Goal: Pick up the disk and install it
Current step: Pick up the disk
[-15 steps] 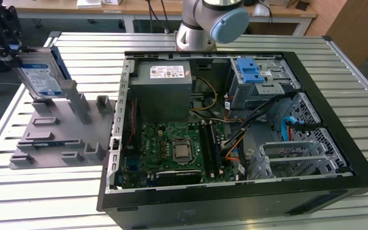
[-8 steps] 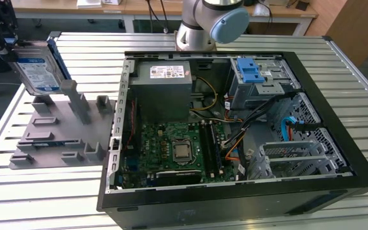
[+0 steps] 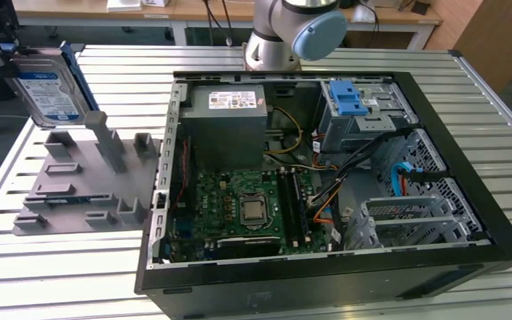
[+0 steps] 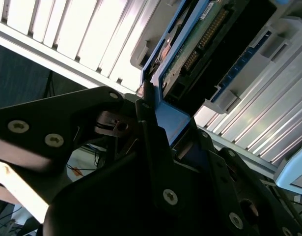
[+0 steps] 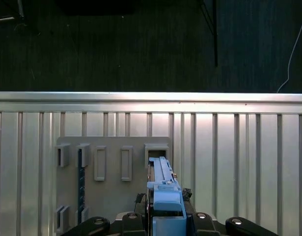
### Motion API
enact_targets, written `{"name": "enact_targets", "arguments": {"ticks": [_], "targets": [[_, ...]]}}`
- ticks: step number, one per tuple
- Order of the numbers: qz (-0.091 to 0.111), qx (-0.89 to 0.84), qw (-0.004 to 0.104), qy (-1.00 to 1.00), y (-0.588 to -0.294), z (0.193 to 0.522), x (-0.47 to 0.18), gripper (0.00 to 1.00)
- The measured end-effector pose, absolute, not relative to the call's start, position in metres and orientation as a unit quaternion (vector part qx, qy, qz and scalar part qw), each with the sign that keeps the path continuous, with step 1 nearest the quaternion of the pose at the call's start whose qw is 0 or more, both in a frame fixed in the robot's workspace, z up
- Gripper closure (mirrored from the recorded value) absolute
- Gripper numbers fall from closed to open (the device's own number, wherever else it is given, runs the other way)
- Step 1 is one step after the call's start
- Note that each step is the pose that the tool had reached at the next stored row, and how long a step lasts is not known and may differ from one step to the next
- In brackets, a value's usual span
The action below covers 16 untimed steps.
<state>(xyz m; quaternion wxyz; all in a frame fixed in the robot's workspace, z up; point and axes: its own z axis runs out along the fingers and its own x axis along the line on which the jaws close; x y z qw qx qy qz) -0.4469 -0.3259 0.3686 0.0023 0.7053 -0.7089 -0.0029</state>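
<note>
Currently disk (image 3: 50,90) upright, long axis vertical, gripper (image 5: 166,219) clamping it.

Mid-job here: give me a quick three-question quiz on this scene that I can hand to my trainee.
1. True or false: the disk is outside the computer case.
2. The claw is: A) open, away from the disk; B) shut on the disk's blue carrier; C) shut on nothing.
3. Fill in: at the exterior view's left, by the grey fixture, the disk stands ____.
Key: 1 true; 2 B; 3 upright.
</note>
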Motion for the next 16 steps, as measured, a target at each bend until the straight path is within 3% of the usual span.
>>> {"name": "enact_targets", "arguments": {"ticks": [16], "targets": [[-0.003, 0.707, 0.002, -0.707, -0.3259, 0.3694, -0.4469, 0.64]]}}
